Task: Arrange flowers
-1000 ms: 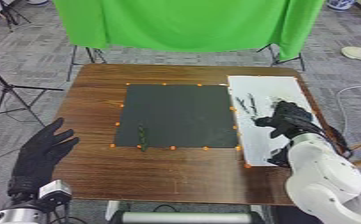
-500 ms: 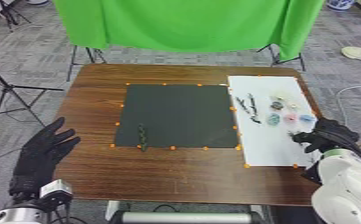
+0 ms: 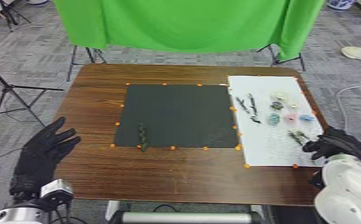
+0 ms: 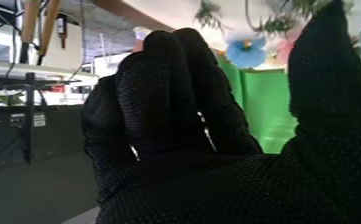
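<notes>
Flowers (image 3: pixel 273 119) lie loosely grouped on the white sheet (image 3: pixel 258 150) in the head view, where we also find two dark twigs (image 3: pixel 253 102) and, nearer the robot, some green sprigs (image 3: pixel 298 136). A leafy stem (image 3: pixel 143 136) is set upright in the picture at the near side of the dark mat (image 3: pixel 181 110), so we judge that the arranging has only begun. Our main worry is the right hand (image 3: pixel 336 144) sweeping low across the sheet: its bulky glove could brush the sprigs or knock the close-set blooms together. A pinch on so thin a stem could also miss, or catch two pieces at once, because they lie so near each other. We see that hand at the sheet's right edge, just beside the sprigs, its arm coming in from the lower right corner. The left hand (image 3: pixel 45 152) waits at the table's left side, fingers loosely spread, with nothing in its grasp.

From the right wrist view, we make out the right hand's fingers (image 4: pixel 154 90) curled and together, the thumb (image 4: pixel 327 75) standing well apart, and nothing held between them. Past the fingertips we spot a blue flower (image 4: pixel 246 52) and a pink flower (image 4: pixel 286 51).
</notes>
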Robot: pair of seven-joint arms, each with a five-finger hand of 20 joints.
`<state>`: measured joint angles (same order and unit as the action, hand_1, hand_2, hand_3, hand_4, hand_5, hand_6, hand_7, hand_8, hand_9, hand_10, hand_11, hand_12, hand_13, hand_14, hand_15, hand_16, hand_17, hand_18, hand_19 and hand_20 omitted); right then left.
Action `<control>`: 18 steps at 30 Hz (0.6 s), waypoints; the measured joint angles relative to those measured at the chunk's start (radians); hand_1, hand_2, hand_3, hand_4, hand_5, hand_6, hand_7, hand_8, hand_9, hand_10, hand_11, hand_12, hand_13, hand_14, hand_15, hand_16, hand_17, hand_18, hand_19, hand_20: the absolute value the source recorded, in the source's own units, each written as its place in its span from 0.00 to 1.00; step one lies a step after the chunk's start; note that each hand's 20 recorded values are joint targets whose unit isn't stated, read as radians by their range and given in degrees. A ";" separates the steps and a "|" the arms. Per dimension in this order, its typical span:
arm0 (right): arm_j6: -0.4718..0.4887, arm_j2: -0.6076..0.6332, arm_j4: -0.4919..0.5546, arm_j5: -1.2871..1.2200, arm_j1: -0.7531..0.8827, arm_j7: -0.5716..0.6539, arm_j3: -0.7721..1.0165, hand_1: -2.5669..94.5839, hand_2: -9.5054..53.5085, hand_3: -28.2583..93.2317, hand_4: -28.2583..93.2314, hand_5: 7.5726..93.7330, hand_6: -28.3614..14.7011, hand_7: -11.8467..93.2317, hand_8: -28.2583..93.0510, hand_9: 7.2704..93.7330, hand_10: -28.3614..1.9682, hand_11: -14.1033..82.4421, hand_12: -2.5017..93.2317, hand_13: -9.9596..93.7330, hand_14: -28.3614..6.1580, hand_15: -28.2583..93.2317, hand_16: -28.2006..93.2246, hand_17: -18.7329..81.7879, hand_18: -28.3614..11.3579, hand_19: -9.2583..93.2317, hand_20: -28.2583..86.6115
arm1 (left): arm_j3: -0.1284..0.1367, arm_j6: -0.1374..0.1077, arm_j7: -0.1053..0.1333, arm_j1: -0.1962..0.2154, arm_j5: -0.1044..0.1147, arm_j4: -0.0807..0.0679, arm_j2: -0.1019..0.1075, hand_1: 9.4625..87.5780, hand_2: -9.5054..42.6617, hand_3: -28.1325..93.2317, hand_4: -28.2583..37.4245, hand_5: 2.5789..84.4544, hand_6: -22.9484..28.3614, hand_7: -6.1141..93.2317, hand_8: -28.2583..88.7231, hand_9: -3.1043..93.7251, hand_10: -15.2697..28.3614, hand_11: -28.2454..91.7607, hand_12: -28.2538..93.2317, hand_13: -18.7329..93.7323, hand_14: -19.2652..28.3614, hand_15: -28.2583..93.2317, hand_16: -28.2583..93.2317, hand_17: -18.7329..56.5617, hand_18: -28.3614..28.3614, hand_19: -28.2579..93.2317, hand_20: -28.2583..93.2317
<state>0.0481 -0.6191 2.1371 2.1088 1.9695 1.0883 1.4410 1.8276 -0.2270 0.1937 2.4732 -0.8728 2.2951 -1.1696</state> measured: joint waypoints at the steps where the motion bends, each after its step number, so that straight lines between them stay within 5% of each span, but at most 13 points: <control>1: 0.001 0.000 -0.001 0.000 -0.004 0.001 -0.006 0.35 0.01 0.95 0.01 0.64 0.32 0.30 0.14 0.54 0.09 0.77 0.22 0.63 0.27 0.97 0.31 0.42 0.00 0.96 0.63 | 0.000 0.000 -0.001 0.000 0.000 0.000 0.000 0.17 0.28 0.90 0.07 0.39 0.61 0.21 0.15 0.39 0.81 0.48 0.32 0.39 0.96 0.66 0.16 0.09 0.91 0.68 0.27; 18: 0.019 -0.010 -0.018 -0.032 0.008 0.016 0.000 0.36 0.01 0.95 0.01 0.66 0.34 0.30 0.13 0.56 0.11 0.77 0.22 0.65 0.28 0.96 0.31 0.43 0.00 0.97 0.62 | 0.006 0.004 -0.020 -0.003 -0.003 0.000 -0.014 0.17 0.28 0.90 0.07 0.39 0.61 0.22 0.15 0.39 0.81 0.48 0.32 0.39 0.96 0.66 0.16 0.09 0.91 0.68 0.26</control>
<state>0.0675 -0.6293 2.1193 2.0764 1.9771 1.1040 1.4406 1.8338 -0.2233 0.1736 2.4703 -0.8755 2.2953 -1.1837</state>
